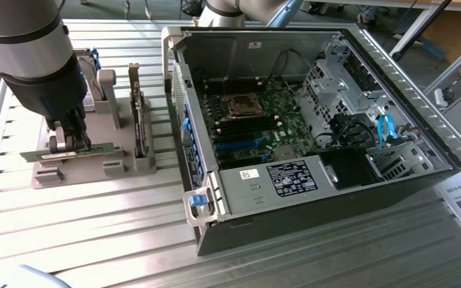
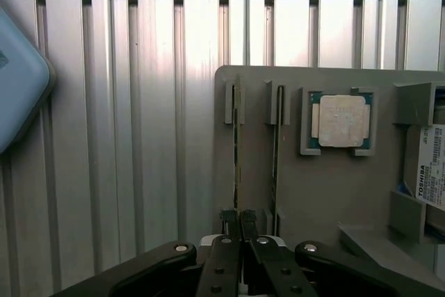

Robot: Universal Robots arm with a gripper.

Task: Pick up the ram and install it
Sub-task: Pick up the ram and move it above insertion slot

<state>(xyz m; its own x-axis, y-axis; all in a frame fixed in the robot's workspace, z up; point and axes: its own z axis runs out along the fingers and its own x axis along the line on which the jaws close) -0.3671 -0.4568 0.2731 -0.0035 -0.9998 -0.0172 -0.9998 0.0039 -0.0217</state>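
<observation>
The gripper (image 2: pixel 238 222) is pinched narrow on the ram (image 2: pixel 236 137), which is held on edge just above the grey holder's (image 2: pixel 327 193) outer edge. 1 twin stick (image 2: pixel 279 123) sits just beside it.

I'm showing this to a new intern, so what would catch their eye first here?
The open computer case, motherboard bare, dominates the exterior view's right. On that view's left, the arm's hand is shut on the ram held just above a grey holder, beside a twin stick and a processor.
</observation>
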